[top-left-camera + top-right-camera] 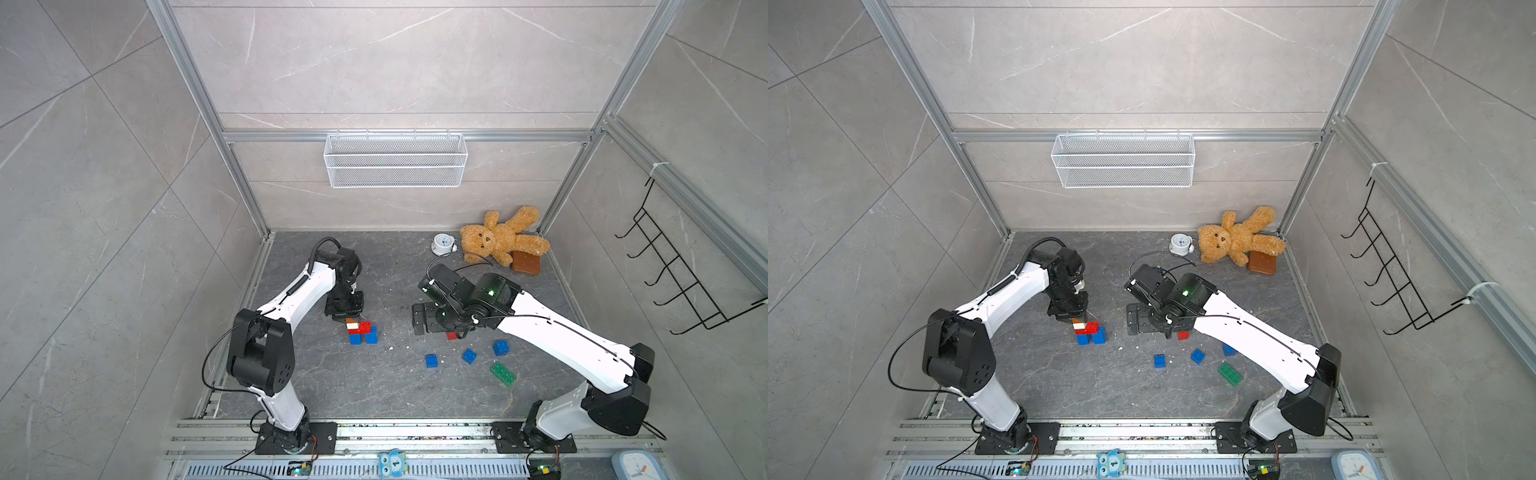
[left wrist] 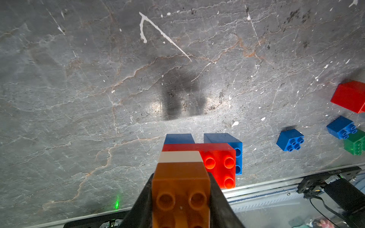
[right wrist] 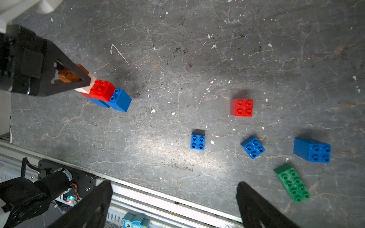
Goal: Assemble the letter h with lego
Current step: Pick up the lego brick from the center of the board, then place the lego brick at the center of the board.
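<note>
My left gripper (image 2: 180, 175) is shut on a brown lego brick (image 2: 180, 189) that tops a small stack. Under it come a white brick (image 2: 180, 157), a red brick (image 2: 219, 163) and two blue bricks (image 1: 355, 339), all held off the floor. To the right, my right gripper (image 3: 174, 184) hovers open and holds nothing. Below it lie a loose red brick (image 3: 241, 107), three blue bricks (image 3: 197, 141) (image 3: 252, 147) (image 3: 312, 150) and a long green brick (image 3: 292, 182). In both top views the right arm partly covers the loose red brick (image 1: 452, 336).
A teddy bear (image 1: 503, 241), a white alarm clock (image 1: 444, 243) and a smooth brown block (image 1: 525, 262) lie at the back right corner. A wire basket (image 1: 395, 160) hangs on the back wall. A metal rail (image 1: 374, 432) runs along the front edge.
</note>
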